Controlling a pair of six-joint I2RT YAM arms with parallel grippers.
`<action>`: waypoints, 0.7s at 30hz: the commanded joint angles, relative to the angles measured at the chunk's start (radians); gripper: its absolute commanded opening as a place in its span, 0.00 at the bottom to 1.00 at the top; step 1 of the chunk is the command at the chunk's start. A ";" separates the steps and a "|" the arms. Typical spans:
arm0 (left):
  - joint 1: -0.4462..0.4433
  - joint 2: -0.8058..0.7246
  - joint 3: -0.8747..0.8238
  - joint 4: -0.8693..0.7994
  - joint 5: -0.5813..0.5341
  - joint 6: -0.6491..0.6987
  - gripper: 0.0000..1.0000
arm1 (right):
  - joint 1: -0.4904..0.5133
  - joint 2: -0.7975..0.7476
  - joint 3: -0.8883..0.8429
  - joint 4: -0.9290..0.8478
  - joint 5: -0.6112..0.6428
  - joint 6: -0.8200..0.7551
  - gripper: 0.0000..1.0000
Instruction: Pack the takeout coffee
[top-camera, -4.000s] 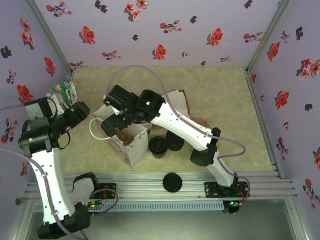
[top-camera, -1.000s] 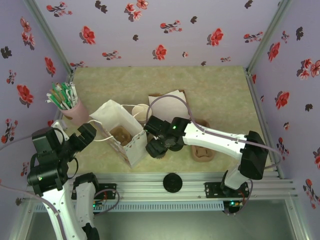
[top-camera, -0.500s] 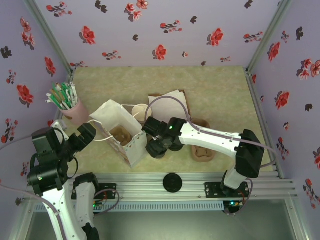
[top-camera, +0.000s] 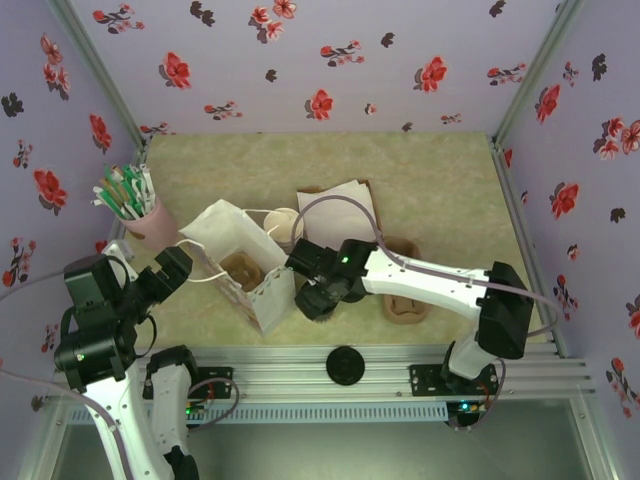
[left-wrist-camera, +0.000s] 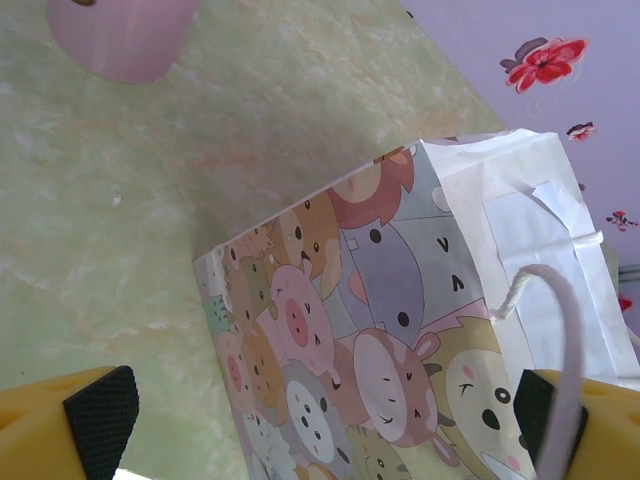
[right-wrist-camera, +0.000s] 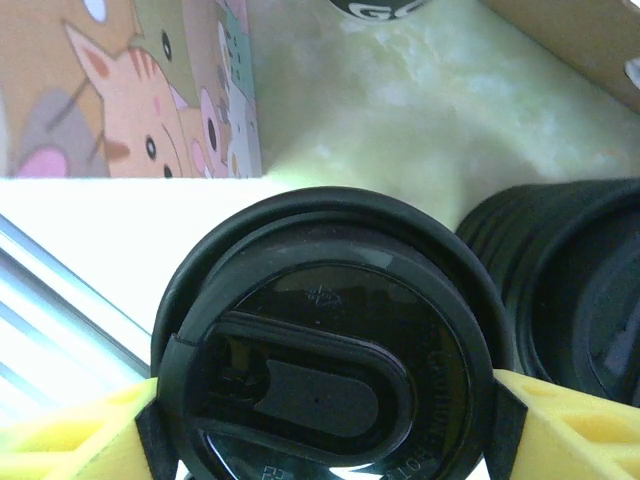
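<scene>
Now the right gripper (right-wrist-camera: 325, 425) straddles the coffee (right-wrist-camera: 330, 300), clamped or not unclear, left gripper (left-wrist-camera: 320, 420) gaping by the bag (left-wrist-camera: 380, 300); next: squeeze, lift, bag it.

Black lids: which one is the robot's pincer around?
The lid on the coffee cup, clasped by the right pincer. The stack of spare lids stands beside it; a lone lid lies on the metal rail.

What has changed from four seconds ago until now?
The right gripper left the paper bag, moved right and down, and closed its jaws on the takeout coffee. The left gripper drew back toward its base, open. The paper bag and pink straw cup stayed.
</scene>
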 joint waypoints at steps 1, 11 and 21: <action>-0.005 -0.016 -0.008 0.012 -0.010 -0.005 0.99 | 0.006 -0.058 -0.035 -0.049 0.020 0.030 0.76; -0.005 -0.016 -0.006 0.015 -0.011 -0.010 0.99 | 0.006 -0.119 -0.118 -0.093 0.032 0.038 0.78; -0.005 -0.015 -0.011 0.021 -0.010 -0.012 0.99 | 0.004 -0.101 -0.100 -0.120 0.032 0.044 0.83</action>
